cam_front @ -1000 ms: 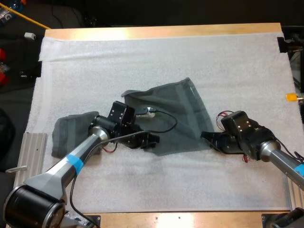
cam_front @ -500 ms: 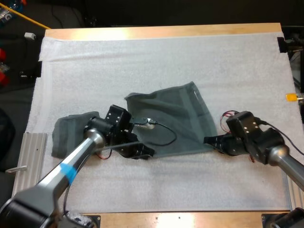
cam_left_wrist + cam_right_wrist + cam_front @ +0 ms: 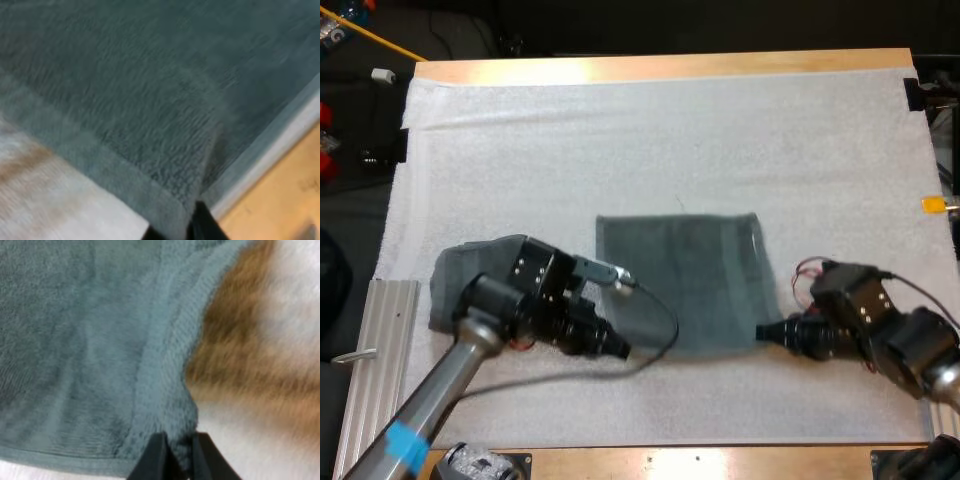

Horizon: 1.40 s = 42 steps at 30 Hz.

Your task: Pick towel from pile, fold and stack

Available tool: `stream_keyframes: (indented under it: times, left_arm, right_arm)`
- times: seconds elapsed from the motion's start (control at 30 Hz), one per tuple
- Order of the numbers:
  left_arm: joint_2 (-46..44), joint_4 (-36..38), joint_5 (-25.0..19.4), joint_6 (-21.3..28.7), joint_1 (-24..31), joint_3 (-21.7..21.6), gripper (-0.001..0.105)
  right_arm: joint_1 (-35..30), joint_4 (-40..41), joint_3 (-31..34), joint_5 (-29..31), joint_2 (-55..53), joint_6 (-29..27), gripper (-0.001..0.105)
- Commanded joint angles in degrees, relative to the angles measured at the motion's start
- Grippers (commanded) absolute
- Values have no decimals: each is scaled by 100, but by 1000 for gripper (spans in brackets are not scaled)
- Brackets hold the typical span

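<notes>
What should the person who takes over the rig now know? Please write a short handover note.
Left gripper: shut on the near left corner of the towel.
Right gripper: shut on its near right corner.
Towel: held up by its near corners over the middle of the mat.
Second towel: at the mat's left side, partly under the left arm. I cannot tell whether it is folded or crumpled.
Done: one towel is picked and spread out.
Left: probably fold this towel, then stack it.
</notes>
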Motion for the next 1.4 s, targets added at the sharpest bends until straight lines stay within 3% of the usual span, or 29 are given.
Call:
stream_keyframes:
  times: [0.0, 0.13, 0.27, 0.47, 0.57, 0.63, 0.83, 1.0, 1.17, 1.37]
  left_arm:
    - [-196, 245, 81, 79, -162, -8, 0]
    - [-553, 418, 82, 79, -511, -8, 0]
    - [-537, 255, 17, 79, -485, -8, 0]
    - [52, -160, -29, 61, 85, -8, 0]
    - [462, -360, 404, 10, 460, -8, 0]
    - [809, -614, 813, -56, 789, -8, 0]
    - [1605, -1004, 1291, -184, 1220, -8, 0]
    - [2018, -1312, 1293, -271, 1339, -9, 0]
    - [2092, -1609, 1276, -347, 1481, -19, 0]
    - [2092, -1979, 867, -438, 1638, -19, 0]
  right_arm:
    - [188, 184, -44, 8, -146, 177, 0]
    - [689, 198, -44, 138, -444, 604, 0]
    - [916, 97, -43, 422, -505, 952, 0]
    - [905, -520, -32, 736, -281, 1339, 0]
    - [904, -1028, -32, 737, 85, 1340, 0]
    - [811, -1380, -32, 775, 452, 1408, 0]
    - [95, -2016, -32, 697, 1135, 2061, 0]
    - [-379, -2336, -32, 202, 1557, 2122, 0]
    - [-601, -2435, -32, 125, 1842, 2149, 0]
    - [-769, -2450, -32, 170, 2013, 2277, 0]
